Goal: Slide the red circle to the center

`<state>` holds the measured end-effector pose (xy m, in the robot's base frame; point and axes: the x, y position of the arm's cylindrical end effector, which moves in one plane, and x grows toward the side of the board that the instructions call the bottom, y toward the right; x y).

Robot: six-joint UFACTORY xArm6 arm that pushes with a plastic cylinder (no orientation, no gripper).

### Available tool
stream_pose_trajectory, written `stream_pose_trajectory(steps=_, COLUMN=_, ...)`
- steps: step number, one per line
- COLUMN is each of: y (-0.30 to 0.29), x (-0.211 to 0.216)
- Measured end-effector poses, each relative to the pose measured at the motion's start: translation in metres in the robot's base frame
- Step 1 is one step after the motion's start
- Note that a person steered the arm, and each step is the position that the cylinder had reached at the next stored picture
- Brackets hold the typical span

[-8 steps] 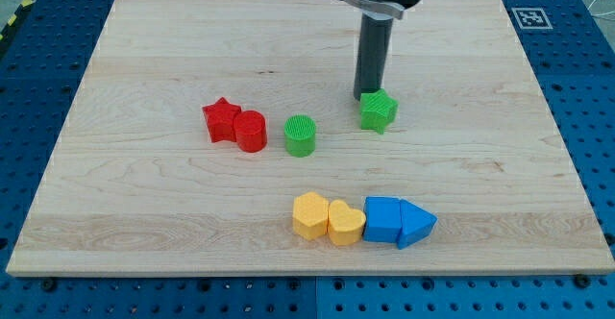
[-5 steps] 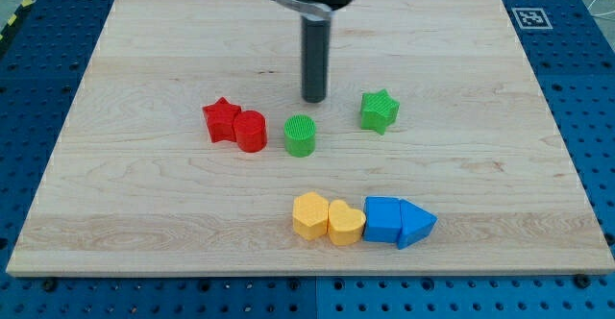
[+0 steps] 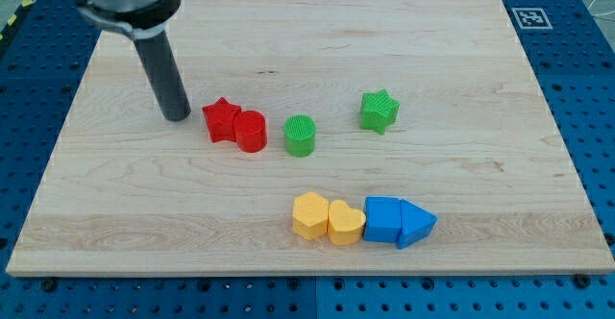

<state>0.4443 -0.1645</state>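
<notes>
The red circle (image 3: 251,132) stands on the wooden board (image 3: 461,60), left of the middle. It touches the red star (image 3: 222,119) on its left. My tip (image 3: 178,116) rests on the board just left of the red star, a small gap apart. The green circle (image 3: 301,135) stands just right of the red circle, not touching it. The green star (image 3: 379,110) is further to the right.
Near the view's bottom a row of touching blocks lies: a yellow hexagon (image 3: 310,214), a yellow heart (image 3: 345,223), a blue cube (image 3: 382,219) and a blue triangle (image 3: 416,225). A marker tag (image 3: 530,17) sits at the board's top right corner.
My tip has moved far to the left, from beside the green star, past the green circle, to the left of the red star. No block has moved.
</notes>
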Motion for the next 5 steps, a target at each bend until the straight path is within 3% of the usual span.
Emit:
stream_pose_trajectory(steps=1, y=0.007, x=0.029)
stream_pose_trajectory(steps=5, y=0.147, x=0.045)
